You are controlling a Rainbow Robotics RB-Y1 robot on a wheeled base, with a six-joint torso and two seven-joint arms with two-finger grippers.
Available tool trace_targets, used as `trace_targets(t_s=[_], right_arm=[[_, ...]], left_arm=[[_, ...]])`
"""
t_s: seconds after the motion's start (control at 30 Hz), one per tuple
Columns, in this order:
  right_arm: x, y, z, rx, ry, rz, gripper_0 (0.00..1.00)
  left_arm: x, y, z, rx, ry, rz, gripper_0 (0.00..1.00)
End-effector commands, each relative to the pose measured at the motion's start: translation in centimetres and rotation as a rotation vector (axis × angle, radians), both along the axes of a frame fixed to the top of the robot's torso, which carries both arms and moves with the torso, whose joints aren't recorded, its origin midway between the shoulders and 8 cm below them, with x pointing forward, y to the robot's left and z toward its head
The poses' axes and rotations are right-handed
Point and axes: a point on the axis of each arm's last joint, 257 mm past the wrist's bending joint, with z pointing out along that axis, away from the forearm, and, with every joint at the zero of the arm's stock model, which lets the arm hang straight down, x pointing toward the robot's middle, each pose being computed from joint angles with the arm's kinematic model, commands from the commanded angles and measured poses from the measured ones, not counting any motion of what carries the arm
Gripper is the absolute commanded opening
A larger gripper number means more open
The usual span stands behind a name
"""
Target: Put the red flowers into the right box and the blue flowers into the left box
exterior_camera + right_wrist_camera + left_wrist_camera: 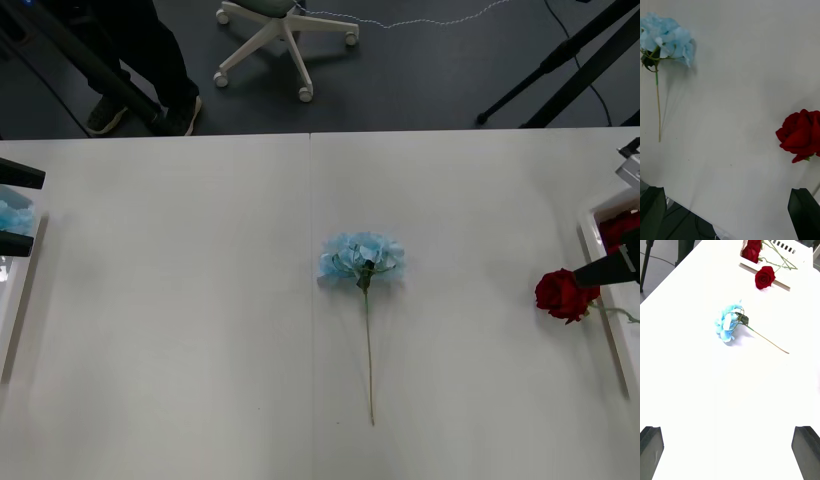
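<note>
Stem (368, 350) of the blue flower (362, 258) points near, mid counter (200, 300), well right of the open, empty left gripper (25, 207); right gripper (600, 215) open, empty too.

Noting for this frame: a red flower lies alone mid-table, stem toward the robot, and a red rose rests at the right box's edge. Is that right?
No. The mid-table flower is blue, not red; the front view shows it. Its stem points toward the robot, and the red rose rests at the edge of the right box.
</note>
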Motion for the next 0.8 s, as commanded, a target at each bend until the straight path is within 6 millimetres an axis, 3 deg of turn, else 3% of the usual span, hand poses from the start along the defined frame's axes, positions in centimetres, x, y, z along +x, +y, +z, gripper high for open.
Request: trace_targets(t_s=[0.03, 0.13, 0.33, 0.63, 0.8], right_arm=[[-0.9, 2.4, 0.4, -0.032, -0.008, 0.026, 0.95], [-1.6, 5.5, -0.1, 0.0, -0.008, 0.02, 0.95], [-2.9, 9.9, -1.1, 0.047, -0.003, 0.005, 0.95], [-4.2, 14.1, -3.2, 0.023, 0.01, -0.035, 0.95], [-3.8, 16.0, -3.8, 0.007, 0.001, -0.064, 0.95]], left_arm=[[0.2, 0.5, 1.9, 0.062, -0.089, -0.051, 1.0], [0.2, 0.5, 1.9, 0.062, -0.089, -0.051, 1.0], [0.2, 0.5, 1.9, 0.062, -0.089, -0.051, 1.0], [0.2, 0.5, 1.9, 0.062, -0.089, -0.051, 1.0], [0.2, 0.5, 1.9, 0.062, -0.089, -0.051, 1.0]])
